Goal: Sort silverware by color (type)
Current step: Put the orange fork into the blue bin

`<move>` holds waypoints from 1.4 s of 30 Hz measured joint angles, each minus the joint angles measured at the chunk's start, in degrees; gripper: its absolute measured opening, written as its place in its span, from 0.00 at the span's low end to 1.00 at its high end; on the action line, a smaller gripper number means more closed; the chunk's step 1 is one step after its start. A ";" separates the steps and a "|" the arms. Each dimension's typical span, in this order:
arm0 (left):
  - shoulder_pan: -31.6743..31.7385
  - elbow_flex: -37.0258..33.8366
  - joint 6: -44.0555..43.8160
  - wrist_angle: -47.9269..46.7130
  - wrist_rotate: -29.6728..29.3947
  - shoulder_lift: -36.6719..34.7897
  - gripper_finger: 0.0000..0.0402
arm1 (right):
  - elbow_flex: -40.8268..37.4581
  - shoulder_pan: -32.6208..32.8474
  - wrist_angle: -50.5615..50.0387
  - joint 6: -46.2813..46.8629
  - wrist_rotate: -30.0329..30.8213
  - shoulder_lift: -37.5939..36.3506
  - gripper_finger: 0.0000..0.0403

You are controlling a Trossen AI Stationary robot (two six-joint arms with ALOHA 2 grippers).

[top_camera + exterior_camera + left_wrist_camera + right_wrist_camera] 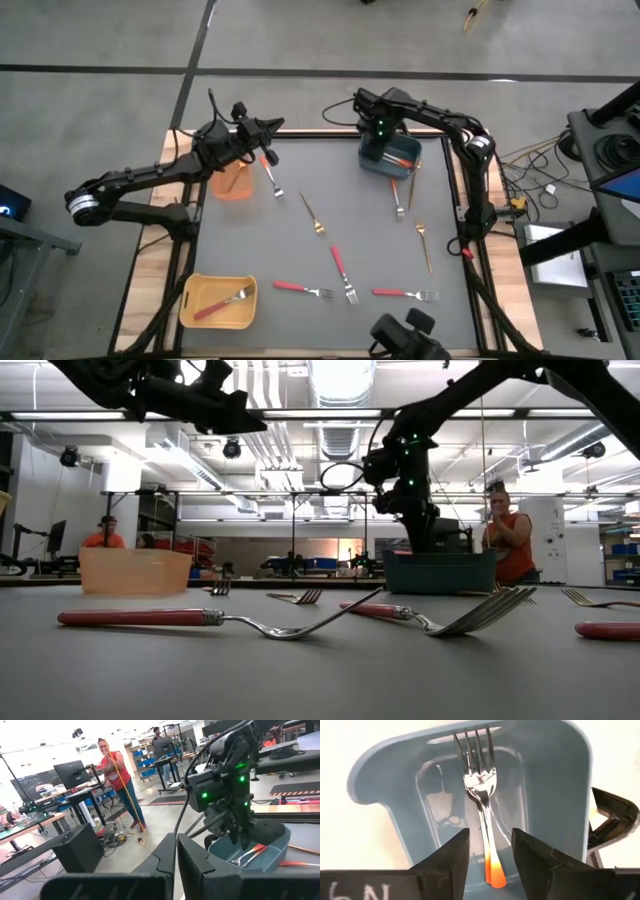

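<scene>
Currently, two orange-handled forks lie together on the floor of the blue-grey bin (560,785), which stands at about 1 o'clock on the mat in the high view. The right gripper (489,851) hangs directly over the forks' handles, fingers spread apart and grasping nothing. Judgement: this is the release stage of a drop-off, with a fork already delivered.

Doing it well:
- Lift straight up before swinging away, since the fingers straddle the handles inside the bin walls; a sideways pull could drag the bin.
- Keep the fingers apart until clear of the rim.

Rest of the silverware, high view:
- third orange-handled fork (399,199) on the mat just outside the bin, toward 6 o'clock of it; likely the nearest next pick for this arm
- gold forks (313,214) at mat centre and another toward 3 o'clock
- red-handled forks (342,272) in a loose row toward 6 o'clock
- one red-handled fork already in the yellow bin (192,297) at 7 o'clock

The left gripper (268,136) sits at about 11 o'clock, raised near the orange bin (232,186), with a red-handled fork (271,174) on the mat beside it. Its fingers look pressed together in its wrist view, grasping nothing that can be seen.
</scene>
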 joint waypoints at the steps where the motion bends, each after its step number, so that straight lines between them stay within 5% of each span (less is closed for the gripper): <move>1: -0.02 0.00 0.00 -0.02 -0.01 0.00 0.00 | 0.00 0.00 0.02 0.09 -0.04 -0.31 0.33; 8: 0.00 0.01 0.04 -0.97 -0.12 0.00 0.00 | -1.02 -0.02 2.50 0.59 -4.58 -1.77 0.32; 42: 0.00 1.84 1.58 -1.11 -0.10 -2.34 0.00 | -11.73 -0.04 12.54 0.99 -3.96 -1.77 0.34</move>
